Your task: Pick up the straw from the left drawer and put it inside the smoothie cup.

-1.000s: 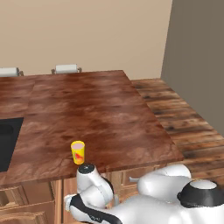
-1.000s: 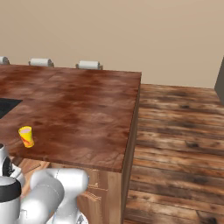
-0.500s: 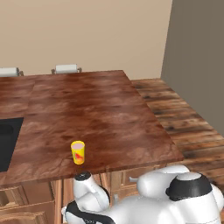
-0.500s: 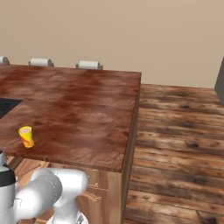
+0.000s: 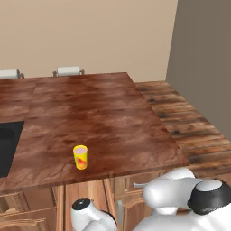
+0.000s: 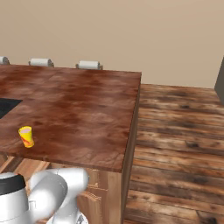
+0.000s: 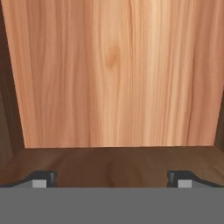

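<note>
Below the counter, your tool is spread wide over the left drawer. Spot the straw first; smoothie cup waits above

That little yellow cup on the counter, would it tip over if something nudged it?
Probably yes. The yellow cup looks small, taller than wide, likely light. It stands near the counter front edge, so a push might send it off. Its pinkish filling could spill.

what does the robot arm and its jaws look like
The arm is glossy white, built of rounded, bulbous links with a dark grey cap at the joints, the same in the right base view. In the hand view the gripper shows two small dark fingertips with pale grey pads. No cables are visible.
</note>
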You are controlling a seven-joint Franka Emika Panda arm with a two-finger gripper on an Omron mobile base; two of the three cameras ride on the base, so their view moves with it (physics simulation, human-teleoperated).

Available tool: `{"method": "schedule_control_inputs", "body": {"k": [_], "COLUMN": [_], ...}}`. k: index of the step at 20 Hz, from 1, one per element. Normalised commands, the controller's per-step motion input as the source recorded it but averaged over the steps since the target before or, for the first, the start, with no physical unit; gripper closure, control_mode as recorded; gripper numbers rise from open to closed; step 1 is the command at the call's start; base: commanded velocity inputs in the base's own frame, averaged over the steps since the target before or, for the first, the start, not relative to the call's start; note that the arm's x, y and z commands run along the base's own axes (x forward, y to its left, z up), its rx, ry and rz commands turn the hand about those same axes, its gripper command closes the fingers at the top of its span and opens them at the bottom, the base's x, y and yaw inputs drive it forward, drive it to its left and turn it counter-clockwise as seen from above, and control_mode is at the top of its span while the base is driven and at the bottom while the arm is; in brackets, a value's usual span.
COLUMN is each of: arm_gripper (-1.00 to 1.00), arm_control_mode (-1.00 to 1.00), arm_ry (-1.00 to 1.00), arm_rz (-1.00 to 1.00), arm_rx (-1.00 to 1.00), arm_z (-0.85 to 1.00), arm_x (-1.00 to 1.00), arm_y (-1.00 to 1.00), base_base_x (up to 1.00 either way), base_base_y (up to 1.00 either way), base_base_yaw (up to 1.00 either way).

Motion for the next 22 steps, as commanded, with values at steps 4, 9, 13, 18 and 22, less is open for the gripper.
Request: {"method": "schedule_control_inputs", "body": {"k": [4, 9, 13, 18, 22], "arm_gripper": [-1.00, -1.00, -1.00, -1.00, -1.00], "arm_control_mode": [-1.00, -1.00, -1.00, -1.00, -1.00], "arm_ry": [-0.07, -0.09, 0.02, 0.00, -0.01], "arm_rz": [0.00, -0.04, -0.24, -0.20, -0.19], "arm_rx": [0.00, 0.00, 0.00, 0.00, 0.00], "arm_z": [0.00, 0.12, 0.32, 0.16, 0.00], "arm_x": [-1.00, -0.92, 0.40, 0.97, 0.65], "arm_y": [0.01, 0.00, 0.00, -0.01, -0.10], "base_base_x": [0.00, 0.00, 0.00, 0.00, 0.00], "base_base_y": [0.00, 0.00, 0.00, 0.00, 0.00], "base_base_yaw": [0.00, 0.00, 0.00, 0.00, 0.00]}}
